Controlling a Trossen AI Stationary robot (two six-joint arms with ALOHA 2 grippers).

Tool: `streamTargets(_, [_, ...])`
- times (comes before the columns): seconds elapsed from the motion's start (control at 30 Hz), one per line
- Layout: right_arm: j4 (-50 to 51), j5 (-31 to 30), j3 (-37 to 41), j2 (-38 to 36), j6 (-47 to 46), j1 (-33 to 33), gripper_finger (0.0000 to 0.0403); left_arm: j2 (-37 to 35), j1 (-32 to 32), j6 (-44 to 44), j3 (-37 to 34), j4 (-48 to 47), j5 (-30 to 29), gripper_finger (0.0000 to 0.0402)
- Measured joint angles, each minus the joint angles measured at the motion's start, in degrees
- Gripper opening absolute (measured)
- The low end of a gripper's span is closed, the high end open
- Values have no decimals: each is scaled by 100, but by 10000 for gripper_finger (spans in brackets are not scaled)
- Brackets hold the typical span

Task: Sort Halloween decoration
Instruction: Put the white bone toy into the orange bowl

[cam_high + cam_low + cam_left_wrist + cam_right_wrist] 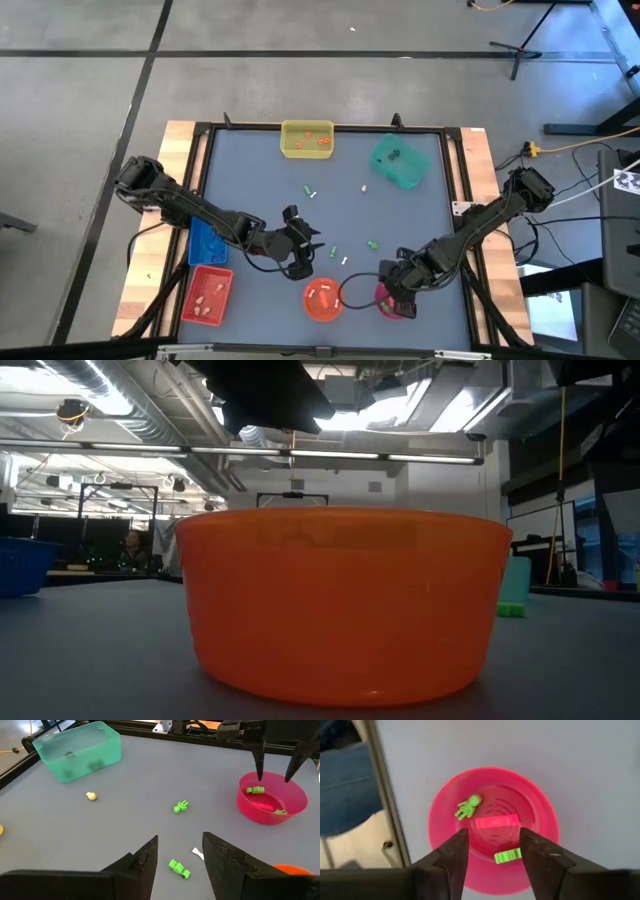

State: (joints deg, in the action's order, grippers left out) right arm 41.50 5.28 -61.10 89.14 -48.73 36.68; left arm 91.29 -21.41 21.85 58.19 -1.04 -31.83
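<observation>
Green trinkets (507,855) in pink bowl (540,815), apparently loose.

On the grey table (400,215): a yellow tray (306,140) and teal tub (400,161) at the far edge; blue tray (206,241), red tray (206,295) — left side; orange bowl (322,298) and pink bowl (492,827) near the front.

Overhead, table-level, two wrist views — pink bowl (492,827) in all but table-level

two trinkets (468,808) lie in the bowl (540,815) under the right hand (490,851), beside another bowl (322,299).
</observation>
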Motion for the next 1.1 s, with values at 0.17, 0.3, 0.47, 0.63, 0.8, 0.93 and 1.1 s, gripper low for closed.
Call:
streamTargets(0.17, [-407, 535, -2, 0, 705, -249, 167, 0, 5, 0, 0, -2, 0, 139])
streamTargets(0.3, [-974, 553, -4, 0, 1587, -457, 166, 0, 5, 0, 0, -2, 0, 139])
streamTargets(0.47, [-1662, -25, -4, 0, 2892, -733, 166, 0, 5, 0, 0, -2, -2, 139])
streamTargets(0.63, [-1970, -969, -7, 0, 3838, -1012, 166, 0, 5, 0, 0, -3, -1, 139])
streamTargets(0.8, [-1884, -1080, -7, 0, 4379, -1389, 166, 0, 3, 4, 0, -104, -1, 139])
streamTargets(0.93, [-1889, -1025, -6, 0, 4971, -1604, 166, -72, -4, 5, -1, -273, 270, 139])
streamTargets(1.1, [-1897, -706, -7, 129, 5674, -1774, 166, -398, -13, 8, -7, -526, 951, 139])
